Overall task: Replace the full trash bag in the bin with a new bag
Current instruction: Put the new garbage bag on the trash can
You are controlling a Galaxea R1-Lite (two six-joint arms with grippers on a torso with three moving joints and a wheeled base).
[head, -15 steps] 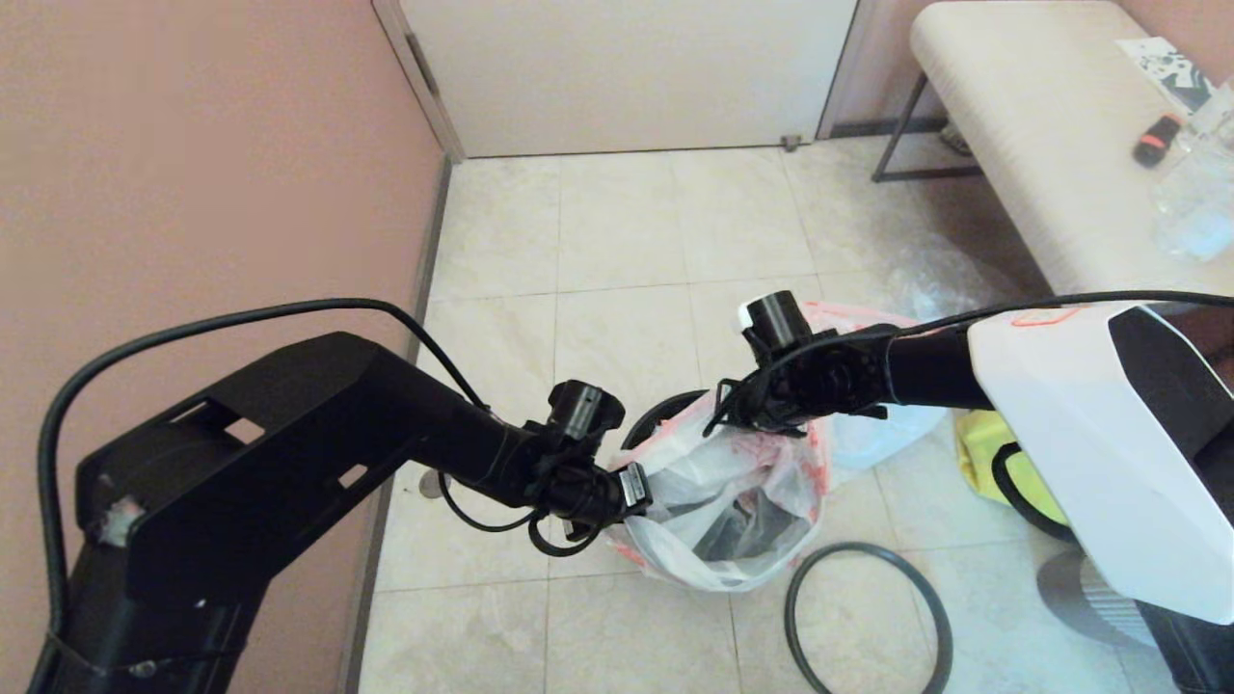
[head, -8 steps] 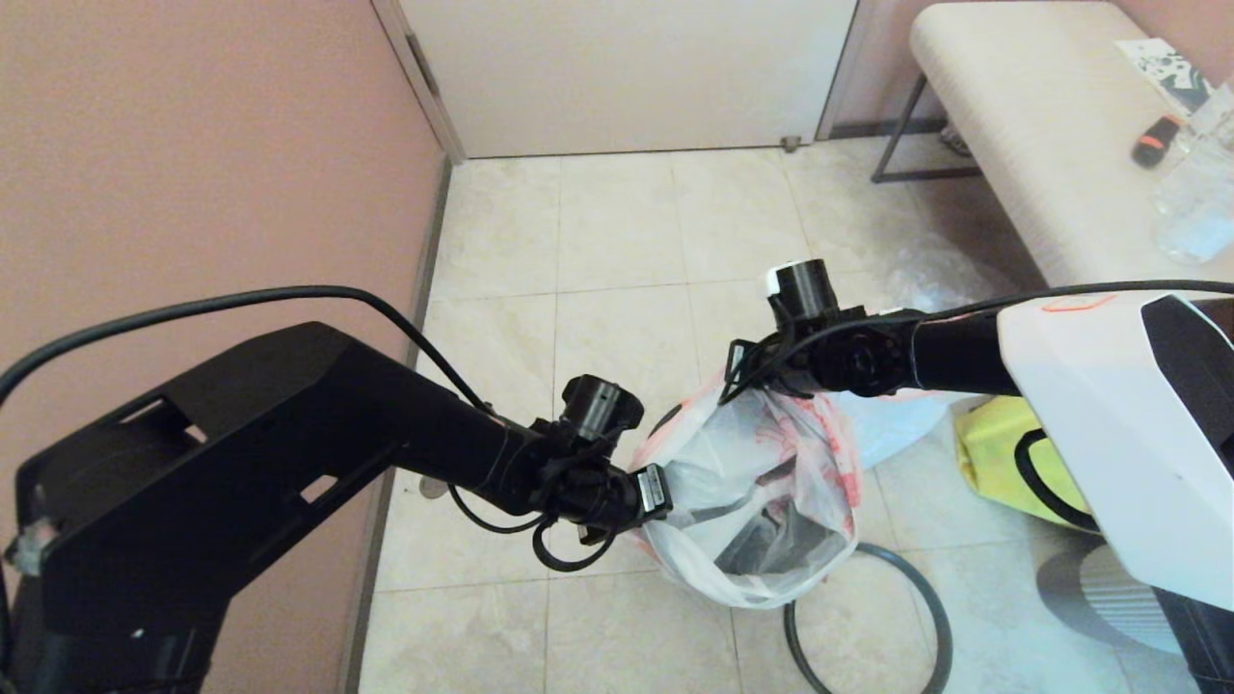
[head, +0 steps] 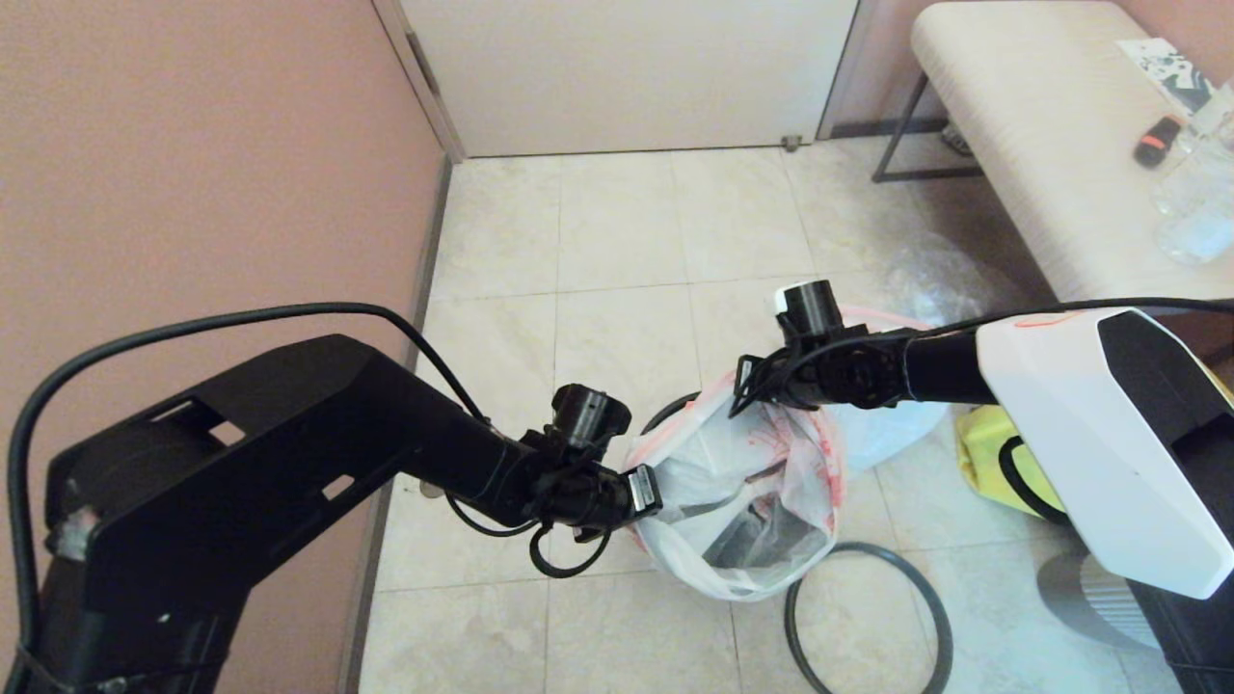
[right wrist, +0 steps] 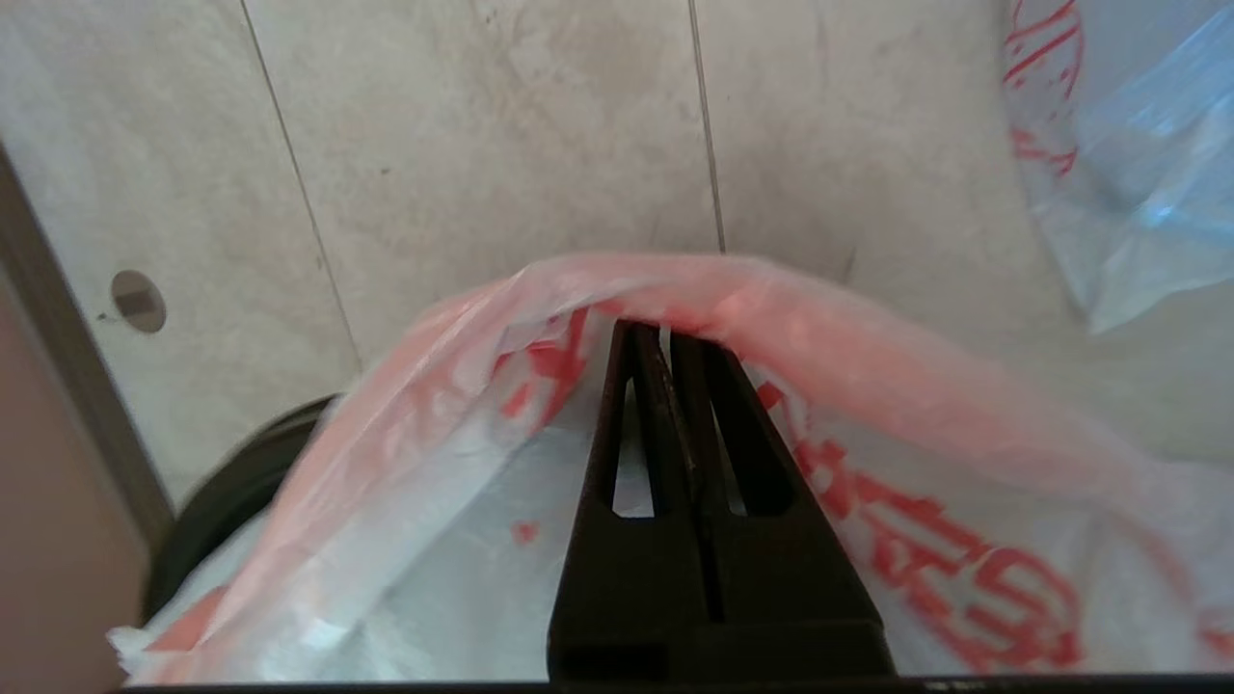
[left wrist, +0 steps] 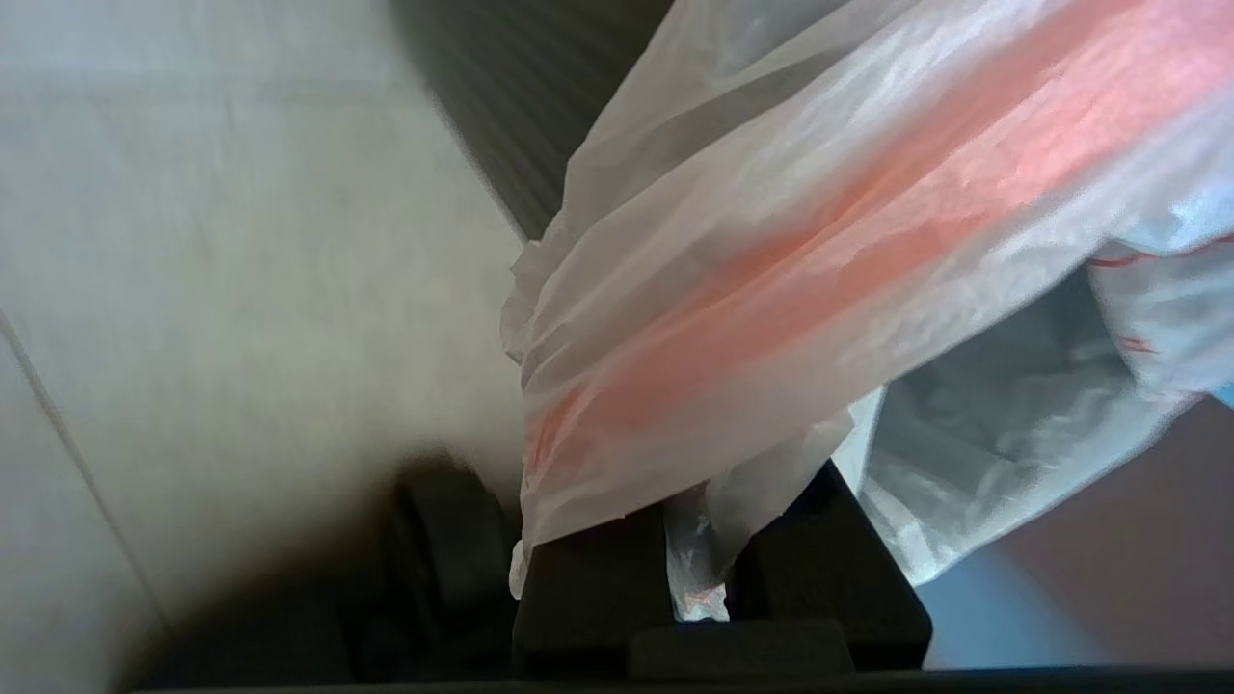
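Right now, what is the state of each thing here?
new bag: mouth spread open over the bin
left gripper: shut on new bag's rim
right gripper: shut, tips at the rim
bin: upright, mostly hidden
hoop: off, flat on floor
full trash bag: out, on floor

- The new bag [head: 733, 482] is thin translucent white plastic film, crinkled and a little shiny, with an orange-pink band at the rim and red print.
- The fingers [right wrist: 675, 463] pinching this rim are matt black plastic, smooth.
- The bin [left wrist: 540, 125] just beyond the left fingers is black plastic with fine ribs.
- The hoop [head: 868, 617] is thin, dark and smooth.
- The floor [head: 617, 241] is pale stone-like tile, slightly glossy.
- The bench [head: 1041, 145] has cream ribbed cloth and dark metal legs.
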